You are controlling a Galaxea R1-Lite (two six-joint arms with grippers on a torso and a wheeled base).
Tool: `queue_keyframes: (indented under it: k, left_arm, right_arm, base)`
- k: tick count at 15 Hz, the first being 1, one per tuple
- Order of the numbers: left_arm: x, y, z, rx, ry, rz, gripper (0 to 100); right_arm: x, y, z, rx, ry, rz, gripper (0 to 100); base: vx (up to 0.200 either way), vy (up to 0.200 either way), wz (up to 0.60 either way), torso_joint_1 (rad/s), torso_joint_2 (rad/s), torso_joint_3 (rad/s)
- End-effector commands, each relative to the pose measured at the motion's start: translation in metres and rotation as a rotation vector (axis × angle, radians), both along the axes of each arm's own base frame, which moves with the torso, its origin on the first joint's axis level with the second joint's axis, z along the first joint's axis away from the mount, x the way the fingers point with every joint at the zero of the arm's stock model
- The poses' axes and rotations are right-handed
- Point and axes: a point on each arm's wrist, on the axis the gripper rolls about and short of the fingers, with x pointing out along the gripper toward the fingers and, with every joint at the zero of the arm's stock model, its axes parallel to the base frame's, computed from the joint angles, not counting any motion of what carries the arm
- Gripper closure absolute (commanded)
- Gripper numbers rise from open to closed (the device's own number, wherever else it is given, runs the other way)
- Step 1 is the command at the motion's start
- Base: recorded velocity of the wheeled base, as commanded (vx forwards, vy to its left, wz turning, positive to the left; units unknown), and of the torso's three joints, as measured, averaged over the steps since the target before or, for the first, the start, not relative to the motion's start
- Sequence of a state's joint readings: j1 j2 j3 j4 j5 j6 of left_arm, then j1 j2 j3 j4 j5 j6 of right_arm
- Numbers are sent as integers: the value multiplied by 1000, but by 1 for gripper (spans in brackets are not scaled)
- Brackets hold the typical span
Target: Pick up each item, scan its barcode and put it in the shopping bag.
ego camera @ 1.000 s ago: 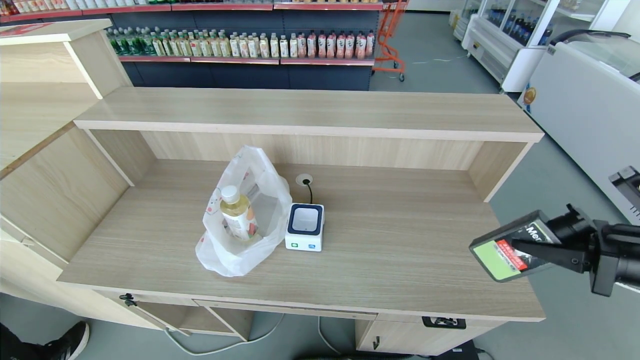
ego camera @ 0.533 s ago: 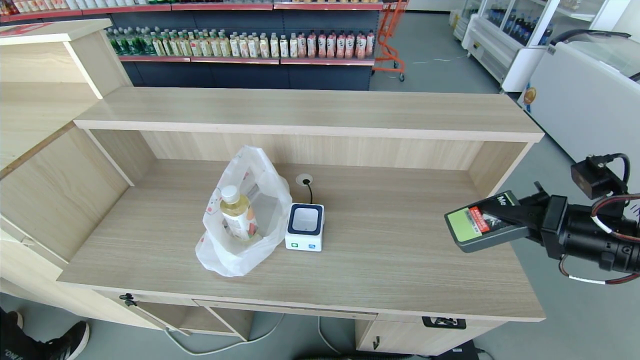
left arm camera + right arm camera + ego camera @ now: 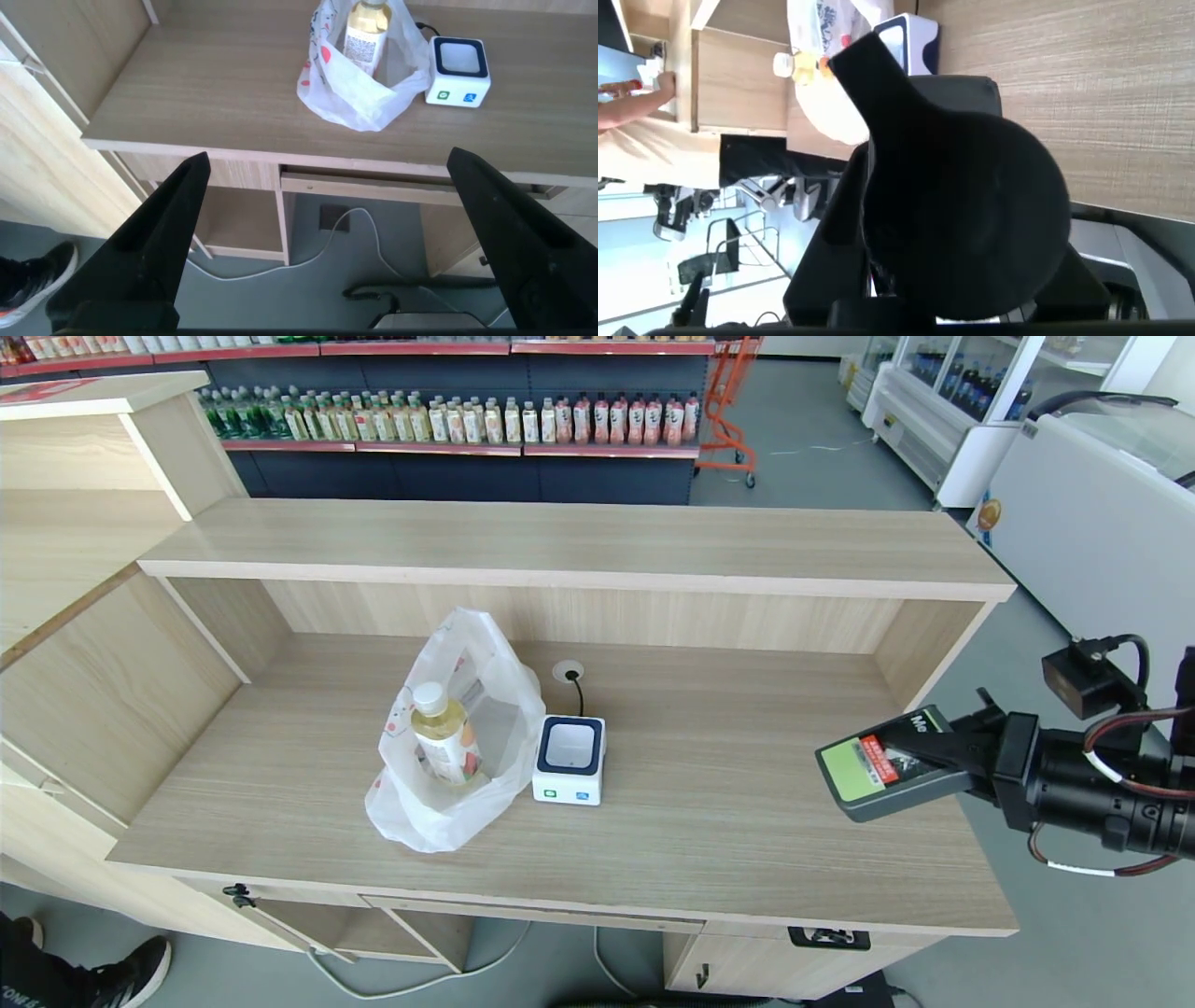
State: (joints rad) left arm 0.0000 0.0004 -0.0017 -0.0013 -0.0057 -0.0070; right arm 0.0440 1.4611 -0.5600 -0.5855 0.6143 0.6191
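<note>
Right claw (image 3: 907, 762) gripping dark box (image 3: 851, 771), left claw (image 3: 327, 170) wide, wooden counter (image 3: 747, 793), drink shelves (image 3: 448, 422) behind

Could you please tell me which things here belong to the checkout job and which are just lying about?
Job: box in the right tool, scanner, shopping bag, bottle inside the bag.
Lying about: drink shelves, chest freezer, orange cart.

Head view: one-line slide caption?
Right gripper holds a green-faced box near the counter's right end; bottle in shopping bag beside scanner.
</note>
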Motion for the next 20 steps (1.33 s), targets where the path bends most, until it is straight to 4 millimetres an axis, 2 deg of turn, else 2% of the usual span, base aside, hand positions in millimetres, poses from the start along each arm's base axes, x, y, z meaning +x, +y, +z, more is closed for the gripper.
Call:
queue_keyframes:
  k: [1, 9, 12, 17, 20]
  left_arm:
    - [0, 0, 0, 1, -1, 0, 0]
    - [0, 0, 0, 2, -1, 0, 0]
    - [0, 0, 0, 4, -1, 0, 0]
    - [0, 0, 0, 12, -1, 0, 0]
    - [0, 0, 0, 4, -1, 0, 0]
  right_arm:
    - [-1, 0, 2, 4, -4, -1, 100]
    - [-7, 0, -3, 5, 13, -4, 100]
    - [-7, -1, -3, 4, 11, -6, 100]
    - [-6, 0, -5, 1, 20, -6, 100]
    - [4, 3, -15, -40, 54, -63, 100]
  base:
    - [0, 200, 0, 7, 2, 7]
    - [0, 200, 0, 5, 5, 2]
    - [0, 0, 0, 0, 0, 0]
    - [200, 0, 0, 2, 2, 4]
    - [200, 0, 0, -7, -2, 5]
